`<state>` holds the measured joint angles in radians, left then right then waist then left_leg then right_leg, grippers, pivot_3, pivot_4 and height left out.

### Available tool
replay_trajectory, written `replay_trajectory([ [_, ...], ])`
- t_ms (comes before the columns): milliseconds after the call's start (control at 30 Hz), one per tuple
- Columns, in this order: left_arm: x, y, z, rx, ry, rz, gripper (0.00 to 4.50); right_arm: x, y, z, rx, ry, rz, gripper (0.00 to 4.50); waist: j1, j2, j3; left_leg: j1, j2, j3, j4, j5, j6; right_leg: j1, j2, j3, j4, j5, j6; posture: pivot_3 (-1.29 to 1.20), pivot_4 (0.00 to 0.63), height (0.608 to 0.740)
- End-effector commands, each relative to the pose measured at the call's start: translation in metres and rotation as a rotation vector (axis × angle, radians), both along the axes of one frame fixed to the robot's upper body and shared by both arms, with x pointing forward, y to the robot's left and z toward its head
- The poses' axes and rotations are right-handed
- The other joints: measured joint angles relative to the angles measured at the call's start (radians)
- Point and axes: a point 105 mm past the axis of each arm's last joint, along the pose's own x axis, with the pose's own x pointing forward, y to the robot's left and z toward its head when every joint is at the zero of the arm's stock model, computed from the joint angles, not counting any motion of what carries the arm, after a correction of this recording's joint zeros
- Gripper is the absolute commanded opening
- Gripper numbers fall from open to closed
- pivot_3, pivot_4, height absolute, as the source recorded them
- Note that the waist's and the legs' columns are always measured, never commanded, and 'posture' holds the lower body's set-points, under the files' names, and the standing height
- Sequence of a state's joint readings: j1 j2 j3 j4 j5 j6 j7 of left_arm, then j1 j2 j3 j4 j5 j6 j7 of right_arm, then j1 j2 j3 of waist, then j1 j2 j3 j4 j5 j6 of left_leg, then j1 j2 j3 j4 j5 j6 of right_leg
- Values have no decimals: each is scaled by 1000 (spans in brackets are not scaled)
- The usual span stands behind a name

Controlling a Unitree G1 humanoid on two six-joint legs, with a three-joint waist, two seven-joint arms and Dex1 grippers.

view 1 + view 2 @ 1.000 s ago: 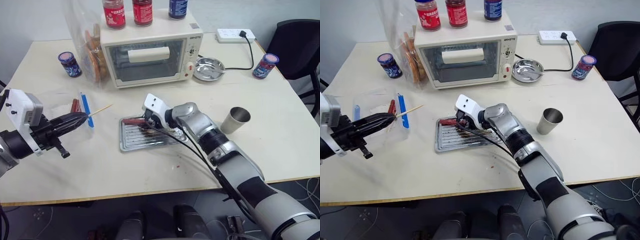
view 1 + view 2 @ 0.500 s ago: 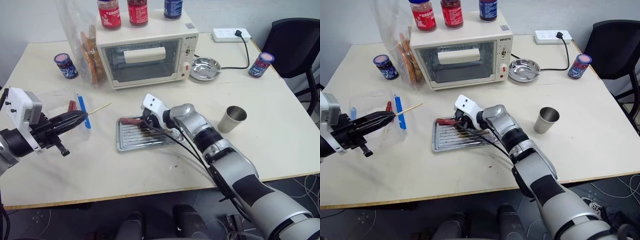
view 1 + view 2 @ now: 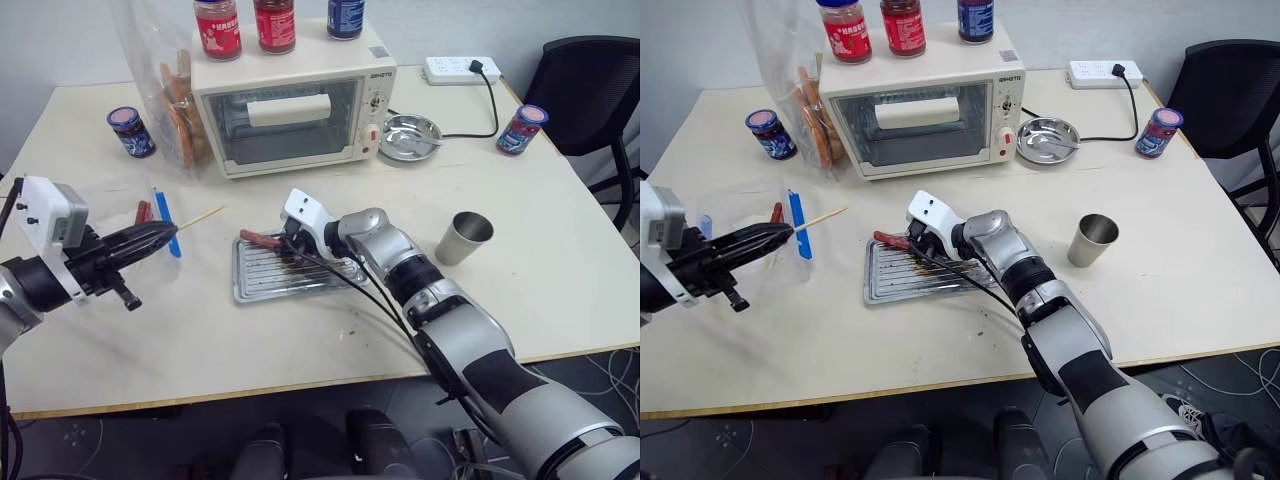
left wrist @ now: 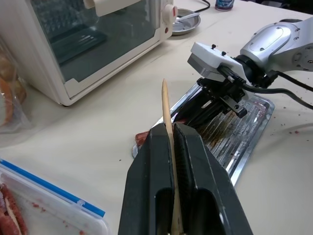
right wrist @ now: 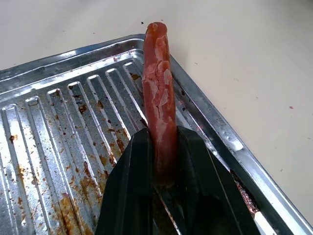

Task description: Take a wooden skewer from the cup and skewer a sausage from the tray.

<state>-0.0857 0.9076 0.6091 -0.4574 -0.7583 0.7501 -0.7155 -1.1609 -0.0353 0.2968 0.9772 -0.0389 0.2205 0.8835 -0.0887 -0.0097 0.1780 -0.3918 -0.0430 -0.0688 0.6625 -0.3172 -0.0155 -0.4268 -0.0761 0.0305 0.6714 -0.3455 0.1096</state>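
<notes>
My right gripper (image 5: 164,134) is shut on the reddish-pink sausage (image 5: 159,83), which sticks out past the fingertips over the far left corner of the ribbed, greasy tray (image 3: 300,280). Seen from the head, the sausage (image 3: 255,238) points left, toward my other arm. My left gripper (image 4: 172,128) hovers level above the table to the left of the tray, shut on the wooden skewer (image 4: 166,105), whose pointed tip (image 3: 215,212) aims at the tray. The grey metal cup (image 3: 470,238) stands upright to the right of the tray.
A toaster oven (image 3: 295,110) with jars on top stands at the back, a clear bag of bread (image 3: 170,90) to its left. A clear container (image 3: 150,215) with red sausages and a blue edge lies under my left gripper. Steel bowl (image 3: 415,135), power strip (image 3: 460,68) and small jars (image 3: 525,128) sit farther back.
The right gripper's fingers have closed onto the sausage, whose free end now juts over the tray's far left corner. The left gripper and skewer have kept still.
</notes>
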Motion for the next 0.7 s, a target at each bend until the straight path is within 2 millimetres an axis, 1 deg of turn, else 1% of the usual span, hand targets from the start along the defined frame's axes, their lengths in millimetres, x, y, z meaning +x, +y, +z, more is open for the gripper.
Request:
replay_trajectory([
  [33, 0, 0, 9, 34, -42, -9, 0, -5, 3, 6, 13, -14, 35, 668, 0, 0, 0, 0, 0, 0, 0, 0, 0, 0, 0, 0, 0, 0, 0, 0, 150, 740],
  [133, 2, -3, 8, 39, -32, -34, 0, -9, -4, 18, 12, -36, 68, 668, 1, 0, 0, 0, 0, 0, 0, 0, 0, 0, 0, 0, 0, 0, 0, 0, 150, 740],
  [267, 6, -9, 6, 52, -14, -98, 0, -27, -27, 49, -8, -72, 151, 668, 9, 0, 0, -1, -1, 0, 1, 0, 0, 0, -1, 0, 0, 0, 0, 0, 150, 740],
  [367, 9, -18, 8, 47, -2, -166, 0, -49, -55, 71, -62, -78, 214, 668, 15, 0, 0, -2, -1, -1, 2, 0, 0, 0, -1, 0, 0, 0, 0, 0, 150, 740],
  [433, 10, -26, 12, 30, 10, -230, 0, -71, -81, 82, -111, -51, 259, 668, 25, 0, 0, -2, -1, -1, 1, 0, 0, 0, -1, 0, -1, 0, 0, 0, 150, 740],
  [500, 10, -35, 13, 26, 27, -295, 0, -91, -102, 90, -143, -9, 292, 668, 35, 0, 0, -3, -1, -1, 1, 0, 1, -1, -1, -1, -2, 0, 0, 0, 150, 740],
  [533, 7, -43, 13, 18, 55, -365, 0, -106, -116, 99, -141, 29, 304, 668, 37, 0, 0, -3, -1, -1, 1, -1, 1, -1, -1, 0, -3, 0, 0, 0, 150, 740],
  [600, 1, -57, 11, 12, 103, -481, 0, -126, -134, 110, -138, 81, 310, 668, 40, 0, 0, -4, -1, 0, 1, -1, 1, -1, -1, 0, -8, 0, 0, 0, 150, 740],
  [700, -6, -69, 10, 19, 145, -588, 0, -141, -146, 118, -131, 111, 292, 668, 38, 0, 0, -4, -1, 0, 1, -1, 1, -1, -1, 0, -9, 0, 0, 0, 150, 740],
])
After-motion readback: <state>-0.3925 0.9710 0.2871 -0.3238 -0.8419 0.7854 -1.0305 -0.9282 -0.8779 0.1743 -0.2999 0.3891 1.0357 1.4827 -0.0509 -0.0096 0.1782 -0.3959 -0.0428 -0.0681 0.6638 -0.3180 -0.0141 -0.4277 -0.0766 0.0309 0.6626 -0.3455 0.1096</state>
